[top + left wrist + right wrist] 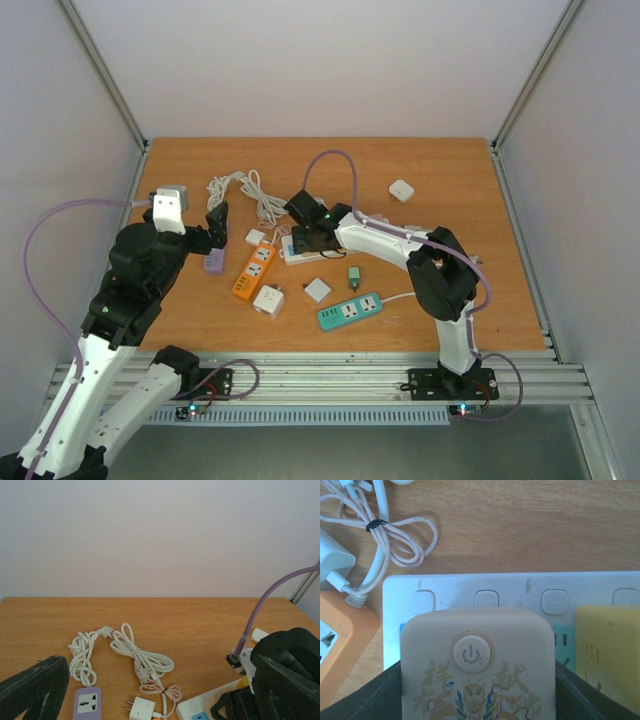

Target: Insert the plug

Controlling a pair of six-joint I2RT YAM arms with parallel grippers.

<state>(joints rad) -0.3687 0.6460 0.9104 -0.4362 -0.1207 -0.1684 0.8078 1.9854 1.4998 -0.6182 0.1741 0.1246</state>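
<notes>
My right gripper (477, 702) is shut on the plug (477, 670), a beige square block with a power button and a dragon print. Dark fingers (367, 697) press on both of its sides. The plug covers the left end of the white power strip (470, 587), just below its row of buttons. Whether its pins are seated in a socket is hidden. From above, the right gripper (312, 228) sits over that strip (298, 256) at mid-table. My left gripper (215, 225) stands open and empty above the purple socket strip (214, 262); one finger (30, 687) shows.
A yellow plug (607, 650) sits in the white strip right of mine. An orange strip (254, 270), a teal strip (350, 311), white adapters (268, 301) (317, 289) (402, 190), a small green plug (354, 276) and coiled white cables (142, 660) lie around.
</notes>
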